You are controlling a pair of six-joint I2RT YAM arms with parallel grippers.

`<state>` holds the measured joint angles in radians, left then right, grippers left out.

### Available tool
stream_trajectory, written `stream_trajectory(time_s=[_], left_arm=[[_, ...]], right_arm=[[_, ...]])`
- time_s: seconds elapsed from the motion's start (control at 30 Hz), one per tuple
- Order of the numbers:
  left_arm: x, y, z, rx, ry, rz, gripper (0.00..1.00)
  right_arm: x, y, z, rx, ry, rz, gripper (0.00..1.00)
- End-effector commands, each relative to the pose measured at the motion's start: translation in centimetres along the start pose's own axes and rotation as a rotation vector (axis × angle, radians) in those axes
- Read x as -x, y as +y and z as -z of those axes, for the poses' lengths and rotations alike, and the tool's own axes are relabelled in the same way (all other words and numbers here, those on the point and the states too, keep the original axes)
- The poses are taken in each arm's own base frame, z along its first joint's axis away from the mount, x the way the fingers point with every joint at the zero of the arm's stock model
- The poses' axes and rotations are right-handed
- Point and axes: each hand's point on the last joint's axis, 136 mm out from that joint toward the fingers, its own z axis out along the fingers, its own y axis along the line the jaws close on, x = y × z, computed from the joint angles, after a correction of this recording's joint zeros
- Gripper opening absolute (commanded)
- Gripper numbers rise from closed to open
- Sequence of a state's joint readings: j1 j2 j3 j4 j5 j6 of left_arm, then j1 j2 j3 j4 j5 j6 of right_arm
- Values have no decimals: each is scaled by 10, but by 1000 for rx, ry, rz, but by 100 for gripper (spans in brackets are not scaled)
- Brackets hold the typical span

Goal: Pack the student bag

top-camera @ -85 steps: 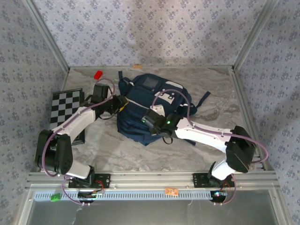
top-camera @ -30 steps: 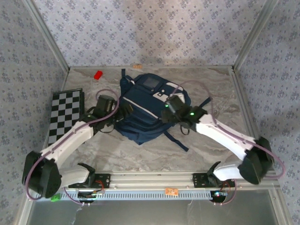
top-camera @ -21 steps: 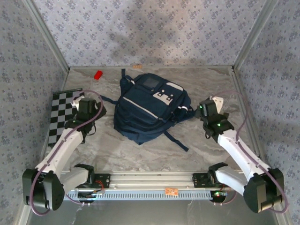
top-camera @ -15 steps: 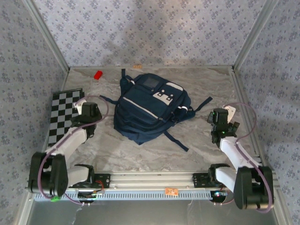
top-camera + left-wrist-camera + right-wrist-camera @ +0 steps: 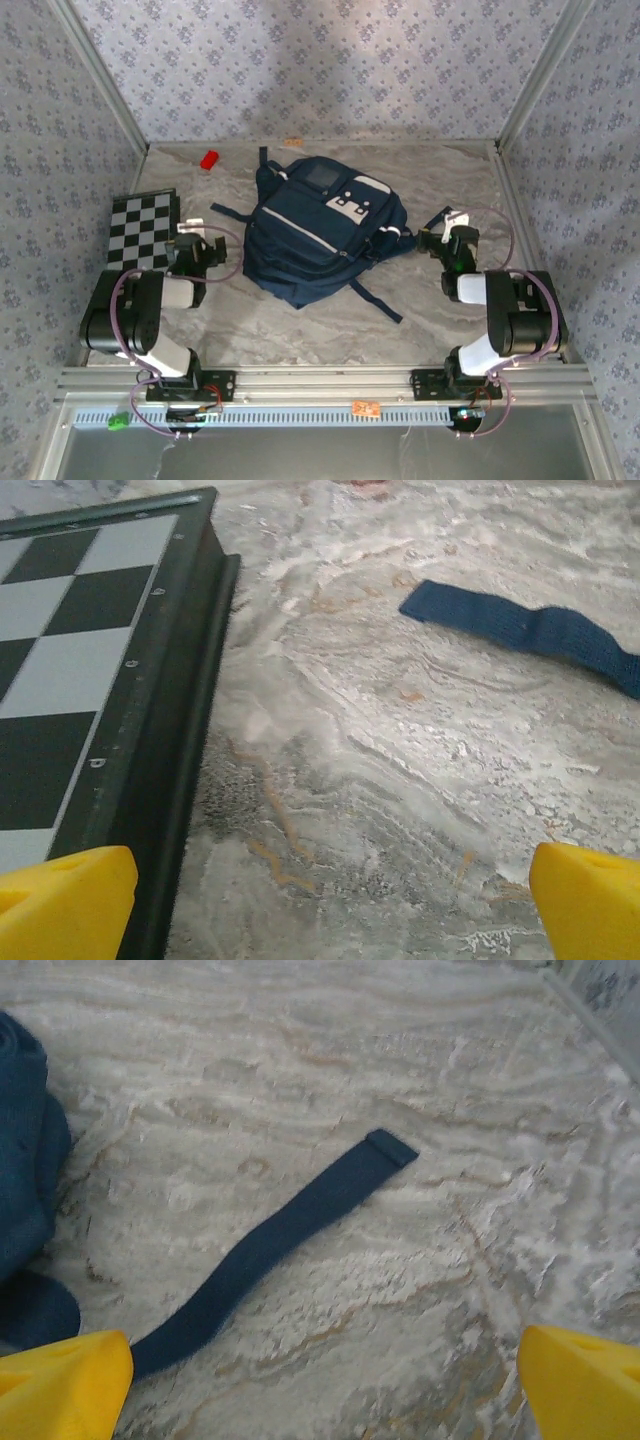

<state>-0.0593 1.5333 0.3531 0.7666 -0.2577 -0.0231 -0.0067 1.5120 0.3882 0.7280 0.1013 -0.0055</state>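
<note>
Top view: the student bag [image 5: 320, 235] lies flat at centre frame, flanked by the left gripper [image 5: 205, 245] at centre left and the right gripper [image 5: 440, 228] at centre right. Both have their jaws spread wide and hold nothing. A loose strap [image 5: 290, 1230] lies just ahead of the right fingers, so a low reach could snag it and drag the bag. A careless left sweep could likewise knock the adjacent checkerboard [image 5: 90, 680].
</note>
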Motion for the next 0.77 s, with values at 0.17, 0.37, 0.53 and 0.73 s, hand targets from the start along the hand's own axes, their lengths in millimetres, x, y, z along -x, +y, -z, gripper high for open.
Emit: stream_trajectory(time_s=[0.17,0.37,0.53,0.73], left_arm=[[39,-1,-7,-90,-102,68,100],[39,-1,-7,-90,-100,67,100],[39,-1,-7,-90,-101,66,100],[38,-1,-7,-90,-100,66,100]], right_arm=[[20,1,-1,24,-86,10,100],[19,1,-1,27,-84,7,100],[20,1,-2,29,-81,5,100],[19,1,-2,33,-81,3,100]])
